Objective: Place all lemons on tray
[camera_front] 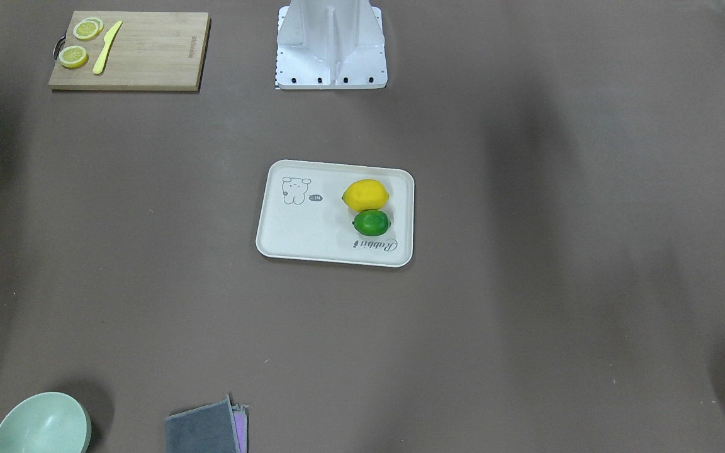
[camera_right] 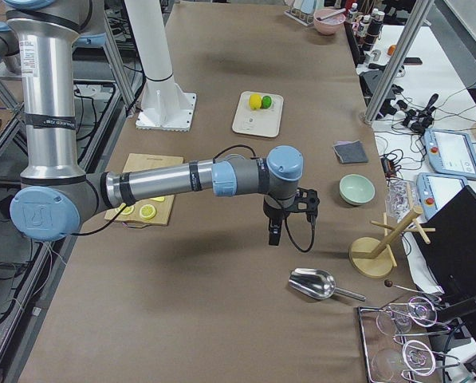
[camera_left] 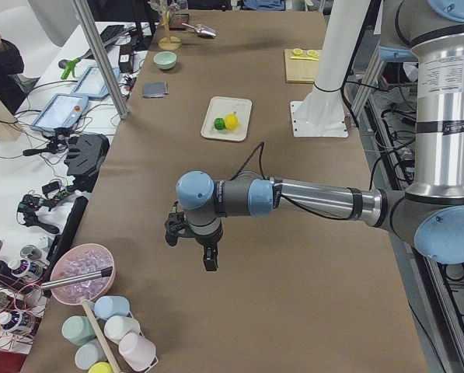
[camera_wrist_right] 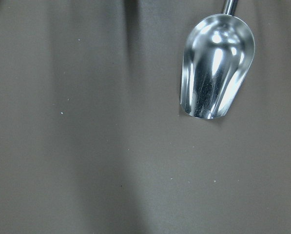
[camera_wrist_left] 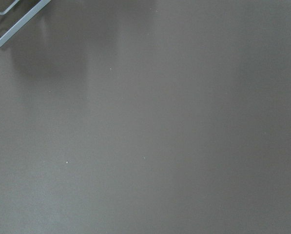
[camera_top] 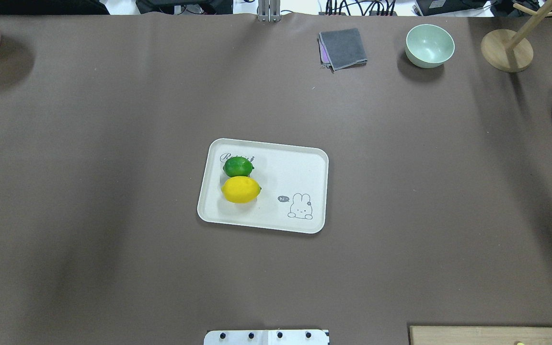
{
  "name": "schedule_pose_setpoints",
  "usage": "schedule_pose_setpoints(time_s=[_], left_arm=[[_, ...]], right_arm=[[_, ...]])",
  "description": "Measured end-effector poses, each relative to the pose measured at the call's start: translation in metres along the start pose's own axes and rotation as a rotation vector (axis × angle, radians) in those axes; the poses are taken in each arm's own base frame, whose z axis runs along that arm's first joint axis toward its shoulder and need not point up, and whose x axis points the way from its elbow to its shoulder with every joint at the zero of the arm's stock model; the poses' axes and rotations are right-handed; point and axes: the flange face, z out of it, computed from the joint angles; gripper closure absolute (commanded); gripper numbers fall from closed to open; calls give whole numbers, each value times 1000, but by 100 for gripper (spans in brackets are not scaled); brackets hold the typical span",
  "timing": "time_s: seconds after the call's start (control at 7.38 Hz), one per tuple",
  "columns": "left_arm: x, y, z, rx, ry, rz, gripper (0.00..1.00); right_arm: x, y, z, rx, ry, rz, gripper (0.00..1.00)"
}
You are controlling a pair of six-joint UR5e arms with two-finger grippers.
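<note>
Overhead exterior shows the flat cream-white rectangular tray [camera_top: 304, 165] with its rabbit drawing lying mid-table, and both lemons already rest on it: the bright yellow oval lemon [camera_top: 241, 189] and the glossy green oval lemon [camera_top: 238, 166] sit touching each other at one end of the tray, the green one over the grey script. By that layout the task looks complete.

Neither hand is anywhere near the fruit. The left hand [camera_left: 194, 247] hangs above bare table, with the tray and lemons well apart from it, far down the table beyond it. The right hand [camera_right: 288, 217] hangs likewise above bare table, a shiny metal scoop [camera_right: 312, 282] near it on one side, the tray far off on the other. Both show only in the side views, so I cannot tell whether either is wide or narrow; neither appears to carry anything.

Should a lemon need moving again, I judge both to be light, firm and rounded, with a smooth glossy skin that may slip. The safest hold would be across the short middle, not the nubbed ends, and each would likely roll once released.
</note>
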Motion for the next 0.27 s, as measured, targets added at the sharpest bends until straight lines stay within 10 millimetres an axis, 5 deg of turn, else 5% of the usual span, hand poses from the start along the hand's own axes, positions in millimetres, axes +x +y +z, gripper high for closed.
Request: schedule_pose_setpoints(time_s=[0.27], left_arm=[[1,-1,-1,2,0,1,2]], right_arm=[[0,0,1,-3,1,2,0]])
